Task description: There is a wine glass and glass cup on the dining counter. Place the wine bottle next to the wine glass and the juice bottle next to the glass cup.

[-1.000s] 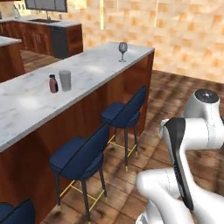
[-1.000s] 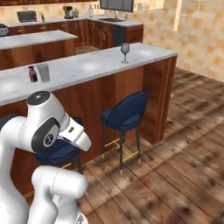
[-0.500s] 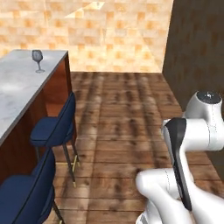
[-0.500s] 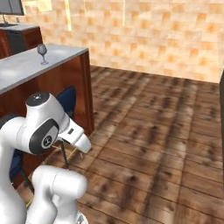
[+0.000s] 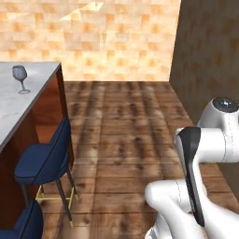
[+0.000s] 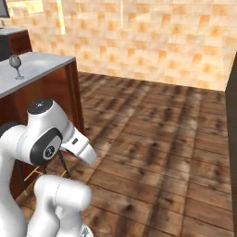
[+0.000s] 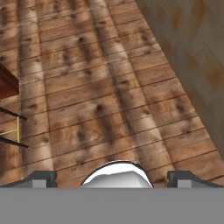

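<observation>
As the base swung right, cup and bottle left view — wine glass (image 5: 20, 79) remains | gripper (image 7: 112, 178) released, empty

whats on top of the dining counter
A wine glass stands upright on the dining counter near its end. The rest of the top runs out of frame.

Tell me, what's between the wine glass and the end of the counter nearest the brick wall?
Nothing: bare marble runs from the wine glass to the dining counter end, seen in the left base view.
</observation>
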